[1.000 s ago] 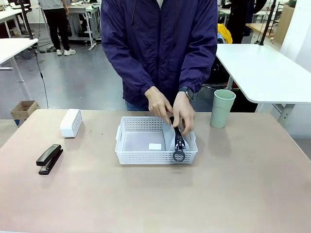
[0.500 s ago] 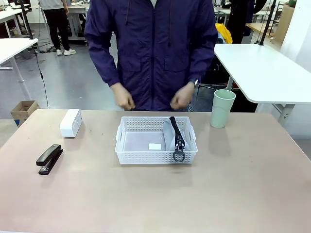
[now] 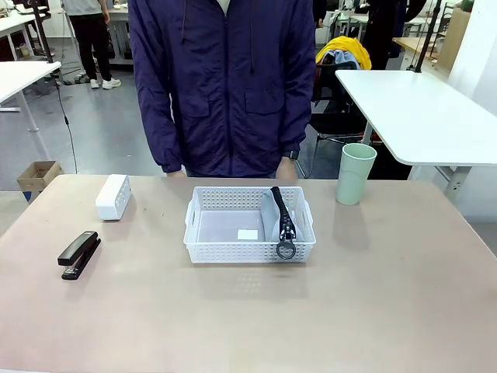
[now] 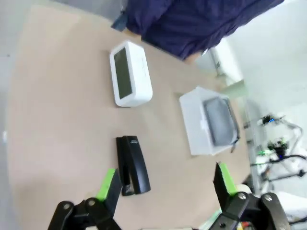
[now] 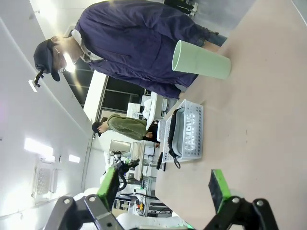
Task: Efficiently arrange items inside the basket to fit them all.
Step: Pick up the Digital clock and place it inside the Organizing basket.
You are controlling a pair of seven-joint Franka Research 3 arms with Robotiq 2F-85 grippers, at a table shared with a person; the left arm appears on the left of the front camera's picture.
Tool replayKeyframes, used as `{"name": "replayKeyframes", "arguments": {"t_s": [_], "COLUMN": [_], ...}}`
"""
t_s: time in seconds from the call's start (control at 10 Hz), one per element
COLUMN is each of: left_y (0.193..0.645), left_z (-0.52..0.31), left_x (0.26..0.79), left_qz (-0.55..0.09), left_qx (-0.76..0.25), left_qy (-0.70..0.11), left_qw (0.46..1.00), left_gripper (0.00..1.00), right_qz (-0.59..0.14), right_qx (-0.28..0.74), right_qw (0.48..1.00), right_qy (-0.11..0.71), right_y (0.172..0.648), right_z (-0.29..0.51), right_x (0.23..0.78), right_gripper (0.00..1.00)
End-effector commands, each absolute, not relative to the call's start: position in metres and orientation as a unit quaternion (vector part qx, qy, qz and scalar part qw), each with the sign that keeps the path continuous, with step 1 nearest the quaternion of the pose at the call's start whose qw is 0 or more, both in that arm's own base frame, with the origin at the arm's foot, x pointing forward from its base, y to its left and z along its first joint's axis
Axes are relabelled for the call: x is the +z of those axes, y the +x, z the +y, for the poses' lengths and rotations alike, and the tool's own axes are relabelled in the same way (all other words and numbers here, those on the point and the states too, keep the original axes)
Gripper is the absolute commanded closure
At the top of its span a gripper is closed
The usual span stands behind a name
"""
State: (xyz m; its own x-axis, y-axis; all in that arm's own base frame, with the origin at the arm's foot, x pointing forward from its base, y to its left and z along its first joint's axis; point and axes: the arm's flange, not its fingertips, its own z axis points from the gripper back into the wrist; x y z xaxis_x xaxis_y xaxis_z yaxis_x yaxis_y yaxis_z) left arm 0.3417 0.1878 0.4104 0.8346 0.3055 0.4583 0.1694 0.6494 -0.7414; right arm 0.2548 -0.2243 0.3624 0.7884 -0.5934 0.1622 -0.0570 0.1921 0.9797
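A pale beige flat tabletop [image 3: 373,311] carries four things, each apart from the others. Near its middle stands a shallow white plastic basket [image 3: 248,253] with perforated lattice sides. Toward the far left sits a white rounded rectangular box [image 3: 113,196]. Nearer the robot and further left lies a black stapler [image 3: 78,254]. Beyond the basket's right end, near the far edge, stands an upright pale green cup [image 3: 356,173].

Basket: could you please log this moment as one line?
pouch: in basket, right end | stapler, white box, cup: on table outside | left pincer, right pincer: open, empty
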Motion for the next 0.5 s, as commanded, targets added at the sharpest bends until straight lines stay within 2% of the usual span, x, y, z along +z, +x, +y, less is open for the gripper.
{"name": "replayKeyframes", "arguments": {"t_s": [0.0, 0.3, 0.4], "left_y": [0.381, 0.440, 0.451], "left_z": [0.146, 0.075, 0.055], "left_x": [0.451, 0.460, 0.462], "left_qz": [-0.194, -0.107, -0.132], "left_qx": [-0.005, -0.061, -0.077], "left_qy": [-0.320, -0.154, -0.140], "left_qw": [0.927, 0.980, 0.978], "left_gripper": [0.00, 0.00, 0.00], "right_qz": [-0.277, -0.277, -0.277], "right_qx": [-0.181, -0.181, -0.181], "right_qw": [0.719, 0.719, 0.719], "right_qy": [0.611, 0.611, 0.611], "right_y": [0.255, 0.255, 0.255], "right_z": [-0.224, -0.224, -0.224], "right_x": [0.364, 0.364, 0.364], "right_gripper": [0.00, 0.00, 0.00]}}
